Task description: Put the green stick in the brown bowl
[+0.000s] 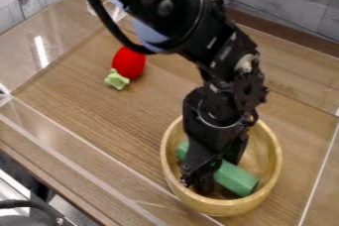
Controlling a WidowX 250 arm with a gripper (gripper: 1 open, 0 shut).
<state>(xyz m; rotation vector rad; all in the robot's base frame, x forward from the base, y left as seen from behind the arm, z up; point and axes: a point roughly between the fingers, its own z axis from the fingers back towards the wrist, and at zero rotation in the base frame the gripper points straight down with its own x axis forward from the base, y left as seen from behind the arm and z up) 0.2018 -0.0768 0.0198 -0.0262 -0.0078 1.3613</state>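
The green stick (233,178) is seen lying inside the brown bowl (269,156) — toward 5 o'clock of its floor. The gripper (201,173) is lowered over it; its jaw spread cannot be told. A straight vertical withdrawal is advised — the rim should be cleared without nudging the stick.

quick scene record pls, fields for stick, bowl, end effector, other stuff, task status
green stick: lying inside the brown bowl, partly hidden by the arm
brown bowl: upright on the wooden table, near the front right
end effector: pointing down into the bowl over the stick; whether its jaws are open or closed cannot be made out
other objects: red strawberry toy on the table, up and to the left of the bowl, apart from it
task status: stick is in the bowl; the arm is not yet clear of it
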